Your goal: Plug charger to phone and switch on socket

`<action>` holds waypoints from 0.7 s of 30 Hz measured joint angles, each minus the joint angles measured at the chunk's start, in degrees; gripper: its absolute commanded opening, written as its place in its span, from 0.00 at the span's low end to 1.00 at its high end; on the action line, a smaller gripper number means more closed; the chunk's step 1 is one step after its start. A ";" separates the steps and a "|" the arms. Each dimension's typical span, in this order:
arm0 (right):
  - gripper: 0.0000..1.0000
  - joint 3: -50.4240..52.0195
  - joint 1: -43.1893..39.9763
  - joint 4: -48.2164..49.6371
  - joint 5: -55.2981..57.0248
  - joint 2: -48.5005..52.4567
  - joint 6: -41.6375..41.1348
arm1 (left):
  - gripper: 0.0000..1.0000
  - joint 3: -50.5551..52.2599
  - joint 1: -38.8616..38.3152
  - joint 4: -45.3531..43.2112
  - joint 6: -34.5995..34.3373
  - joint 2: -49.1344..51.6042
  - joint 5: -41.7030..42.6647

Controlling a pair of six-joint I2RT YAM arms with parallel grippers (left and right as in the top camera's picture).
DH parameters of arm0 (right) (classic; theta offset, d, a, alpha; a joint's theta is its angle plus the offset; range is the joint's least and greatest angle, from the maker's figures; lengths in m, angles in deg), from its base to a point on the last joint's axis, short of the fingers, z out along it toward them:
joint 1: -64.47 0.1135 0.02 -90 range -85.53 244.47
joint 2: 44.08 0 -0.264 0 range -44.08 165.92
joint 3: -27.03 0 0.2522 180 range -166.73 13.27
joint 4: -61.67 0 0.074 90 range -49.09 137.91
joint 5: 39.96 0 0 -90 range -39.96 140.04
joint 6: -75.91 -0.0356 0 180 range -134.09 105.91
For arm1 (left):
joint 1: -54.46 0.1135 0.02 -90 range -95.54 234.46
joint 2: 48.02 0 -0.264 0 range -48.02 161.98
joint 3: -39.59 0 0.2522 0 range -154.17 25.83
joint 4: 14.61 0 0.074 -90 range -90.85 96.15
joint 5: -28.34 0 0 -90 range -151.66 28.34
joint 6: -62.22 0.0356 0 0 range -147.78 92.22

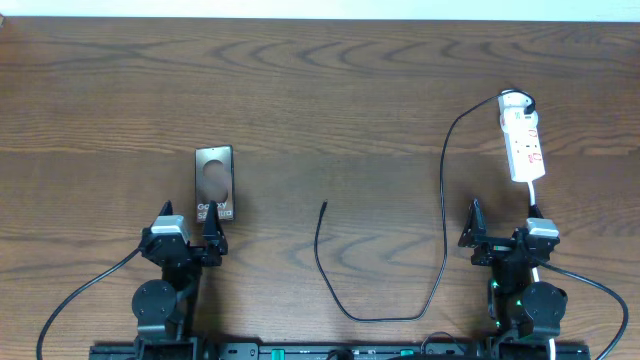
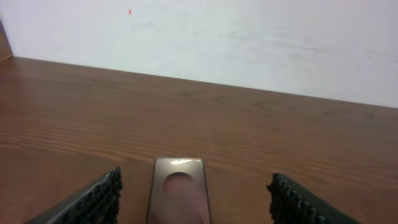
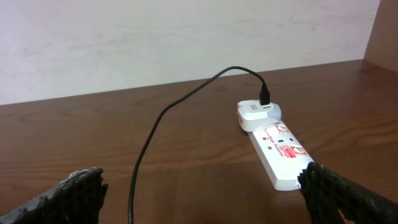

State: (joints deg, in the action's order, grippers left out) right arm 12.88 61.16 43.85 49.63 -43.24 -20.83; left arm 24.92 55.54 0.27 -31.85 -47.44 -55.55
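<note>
Both claws are released and empty. The left gripper (image 1: 190, 225) sits just in front of the phone (image 1: 215, 183), left of the tabletop (image 1: 330, 100) middle. The right gripper (image 1: 503, 226) sits in front of the socket (image 1: 522, 140), near the right edge. Only overhead shows the charger (image 1: 443, 200) ending in a free tip (image 1: 324, 206) mid-table. Overhead and the right wrist both show its adapter (image 3: 258, 115) at the socket's far end.

Even bright light, soft shadows on desk (image 1: 320, 100). Pale glare on phone (image 2: 179, 186) face. My wrist views slightly soft.

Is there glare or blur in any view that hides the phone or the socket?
Overhead: a darker printed design covers part of the phone face; the socket is bright white. Left wrist: slight glare on the phone. Right wrist: socket sharp, the near fingers dark and slightly soft.
</note>
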 measured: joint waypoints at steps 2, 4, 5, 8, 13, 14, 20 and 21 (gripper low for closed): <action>0.99 -0.02 0.00 0.00 0.00 0.00 0.00 | 0.74 0.00 0.00 -0.07 0.07 0.00 -0.26; 0.99 -0.02 0.00 0.00 0.00 0.00 0.00 | 0.74 0.00 0.00 -0.15 0.07 0.00 -0.26; 0.99 -0.02 0.00 0.00 0.00 0.00 0.00 | 0.74 0.00 0.00 -0.15 0.07 0.00 -0.26; 0.99 0.00 0.00 0.00 0.00 0.00 0.00 | 0.74 -0.33 0.00 0.26 0.13 0.00 -0.24; 0.99 -0.02 0.00 0.02 0.00 0.00 0.00 | 0.74 -2.78 0.00 4.02 2.27 0.35 -0.04; 0.99 -0.02 0.00 0.02 0.00 0.00 0.00 | 0.74 -3.89 0.00 4.96 2.78 0.81 -0.04; 0.99 -0.02 0.00 0.02 -0.02 0.00 0.00 | 0.74 -11.23 0.00 6.34 5.20 5.53 -0.04; 0.99 0.00 0.00 0.00 0.00 0.00 0.00 | 0.74 -11.74 0.00 6.32 5.42 6.25 -0.04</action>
State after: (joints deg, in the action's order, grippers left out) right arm 12.88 61.16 43.85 49.63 -43.24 -20.83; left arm 13.18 55.54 6.59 -26.43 -41.19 -55.60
